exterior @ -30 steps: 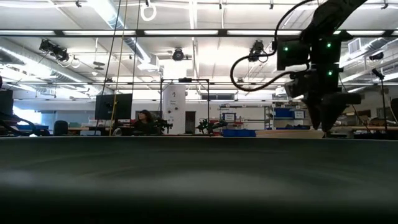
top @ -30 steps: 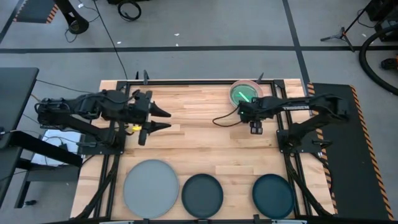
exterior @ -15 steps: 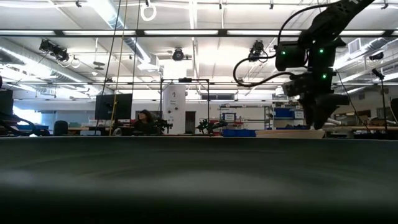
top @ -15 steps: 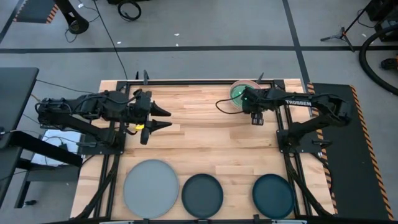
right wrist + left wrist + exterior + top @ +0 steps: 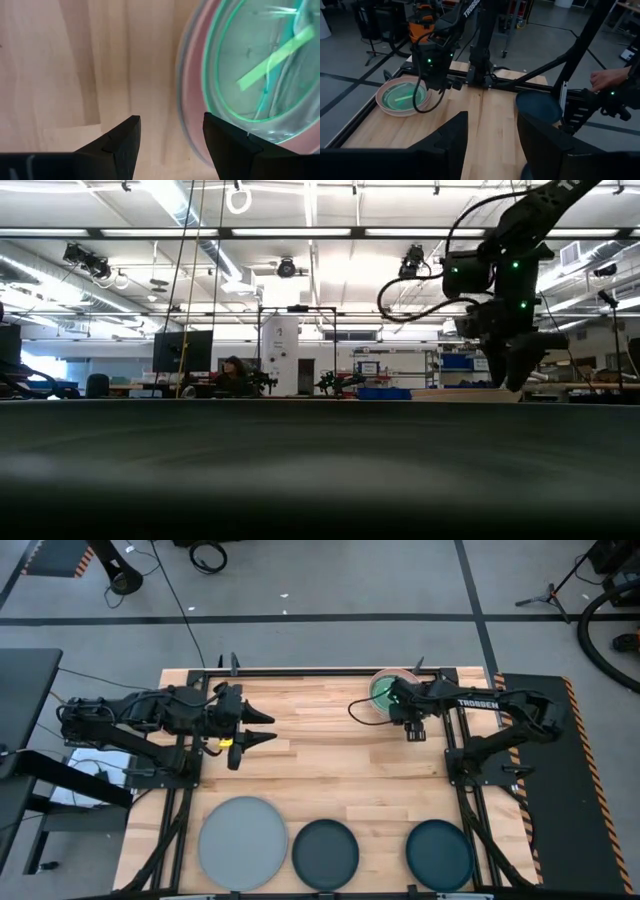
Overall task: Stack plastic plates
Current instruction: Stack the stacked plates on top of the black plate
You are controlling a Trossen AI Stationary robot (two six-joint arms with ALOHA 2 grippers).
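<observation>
Right tool (image 5: 411, 730) hangs with fingers parted and empty beside the pink-rimmed stack (image 5: 384, 688), upper right of the worktop (image 5: 320, 770). Left tool (image 5: 262, 730) waits parted, apparently empty, upper left.

From above, we find a stack of small plates (image 5: 388, 690) at one o'clock on the counter (image 5: 320, 770), near its far edge. The right pincer (image 5: 413, 732) sits beside that stack on its near side, jaws apart. The left pincer (image 5: 262, 730) waits at ten o'clock, jaws apart. Along the near edge, three single plates lie in a row: the largest plate (image 5: 243, 843) at seven o'clock, a smaller plate (image 5: 325, 852) at six, another plate (image 5: 440, 852) at five.
</observation>
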